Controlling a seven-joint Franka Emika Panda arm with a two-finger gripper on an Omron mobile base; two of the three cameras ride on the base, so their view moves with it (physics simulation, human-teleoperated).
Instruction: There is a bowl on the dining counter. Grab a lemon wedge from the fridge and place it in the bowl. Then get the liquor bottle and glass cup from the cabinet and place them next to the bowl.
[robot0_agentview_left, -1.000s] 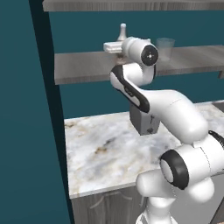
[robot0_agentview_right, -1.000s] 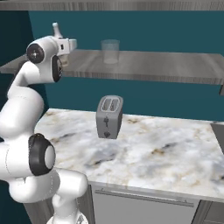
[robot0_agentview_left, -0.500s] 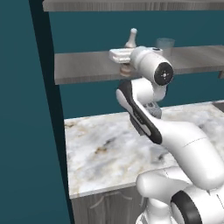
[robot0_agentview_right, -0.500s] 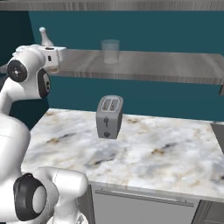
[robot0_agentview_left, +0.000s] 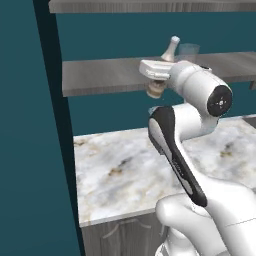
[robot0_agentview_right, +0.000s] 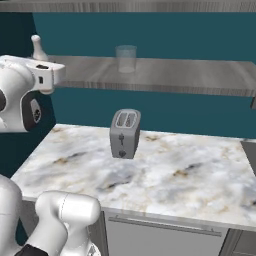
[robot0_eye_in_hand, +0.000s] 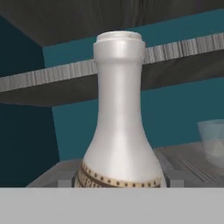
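Tall white ceramic liquor bottle (robot0_eye_in_hand: 119, 127) with brown patterned band: likely heavy, slick, breakable. Best hold: wide lower body. Gripper (robot0_agentview_left: 155, 89) state: closed on the bottle.

Pale, satin-smooth ceramic on the liquor bottle (robot0_eye_in_hand: 119, 122), with a brown dotted band ringing its shoulder at the lower centre of the hand view. Clear, faintly bluish glass for the cup (robot0_agentview_right: 126, 59) at the upper middle of the right base view. Grey, streaky wood grain, matt, along the shelf (robot0_agentview_right: 200, 80). Polished white marble with tan and grey veins across the tabletop (robot0_agentview_right: 165, 170). Brushed grey metal on the toaster (robot0_agentview_right: 124, 134). Flat, matt teal on the wall (robot0_agentview_left: 30, 150).
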